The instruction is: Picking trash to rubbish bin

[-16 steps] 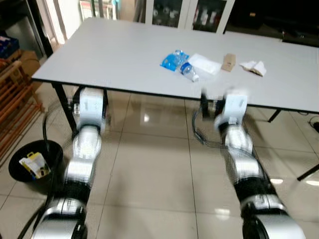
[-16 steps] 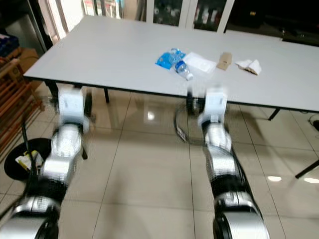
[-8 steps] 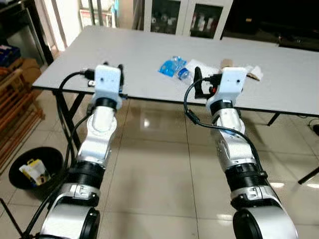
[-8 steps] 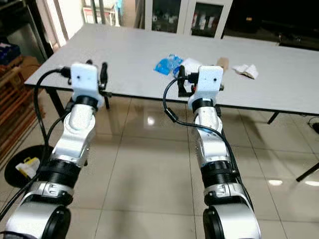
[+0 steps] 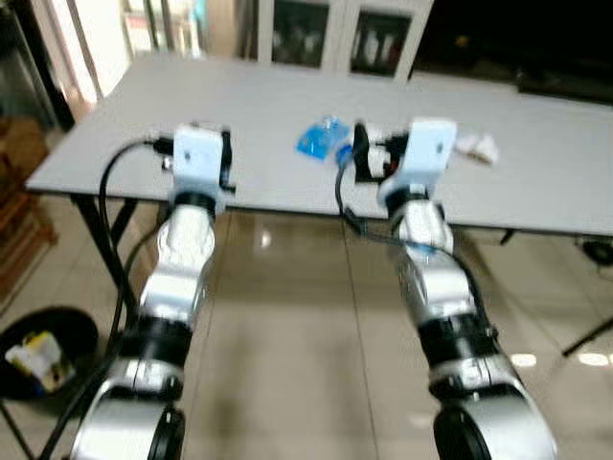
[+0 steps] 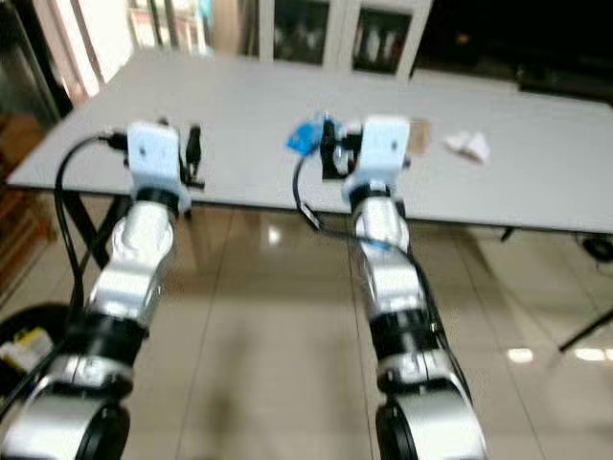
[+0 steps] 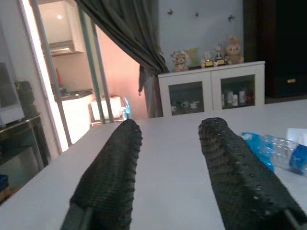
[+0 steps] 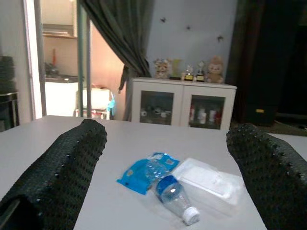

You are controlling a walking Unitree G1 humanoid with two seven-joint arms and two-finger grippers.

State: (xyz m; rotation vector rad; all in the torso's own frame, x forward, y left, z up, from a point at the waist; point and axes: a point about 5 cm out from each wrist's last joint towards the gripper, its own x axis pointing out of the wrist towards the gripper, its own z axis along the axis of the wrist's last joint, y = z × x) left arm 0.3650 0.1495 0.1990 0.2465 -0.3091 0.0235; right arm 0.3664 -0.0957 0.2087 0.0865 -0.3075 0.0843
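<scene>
Both arms are reaching level over the table's [image 5: 115, 134] near edge. The right gripper [image 8: 165, 191], jaws released wide, is lining up on the bottle [image 8: 173, 197] mid-table; the left gripper [image 7: 170, 177] is open too. The bin [image 5: 43, 350] is sitting on the floor, left.

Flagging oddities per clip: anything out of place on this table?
Yes: a crushed plastic bottle lies on its side on the table, touching a blue wrapper and a clear plastic box, with the right gripper open before them.
</scene>
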